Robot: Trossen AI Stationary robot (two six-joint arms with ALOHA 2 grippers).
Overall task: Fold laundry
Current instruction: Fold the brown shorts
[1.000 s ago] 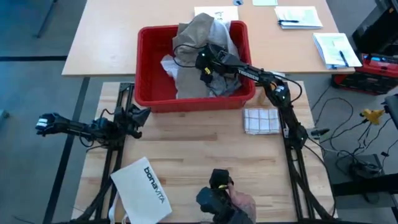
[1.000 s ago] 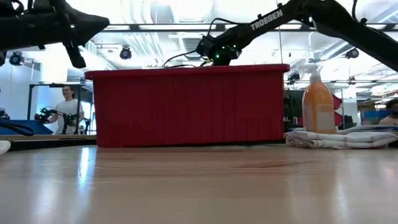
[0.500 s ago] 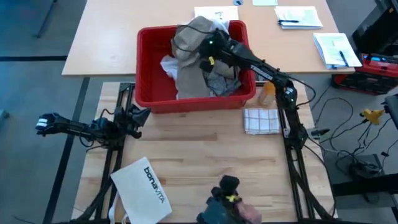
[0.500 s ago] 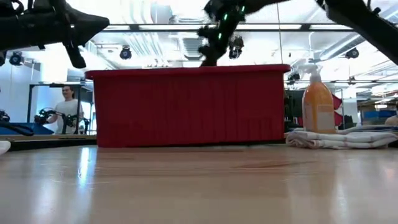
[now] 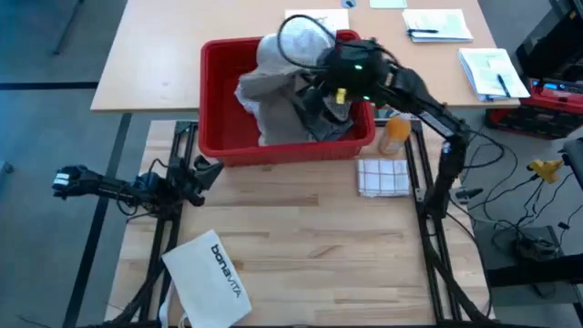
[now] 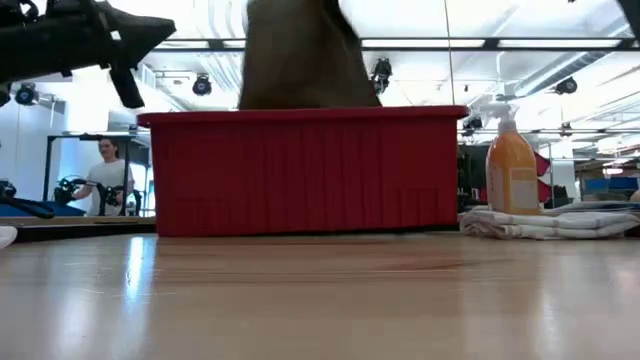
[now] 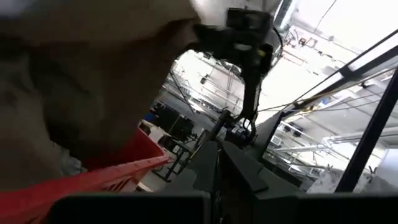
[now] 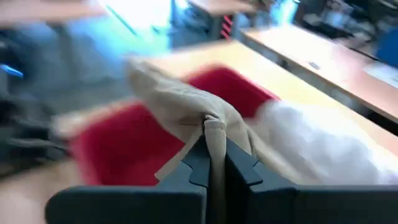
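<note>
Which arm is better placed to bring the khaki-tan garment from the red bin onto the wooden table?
Right. Its end effector is shut on the khaki-tan fabric garment, lifted above the red plastic bin. The left end effector waits beside the bin at the table's left edge, holding nothing.

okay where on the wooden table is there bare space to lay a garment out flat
The widest bare patch is mid-table, between the red bin, the folded cloth and the white bag. The strip right of the bag is also free. It is crowded by the bin, where the right claw lifts the khaki piece.
</note>
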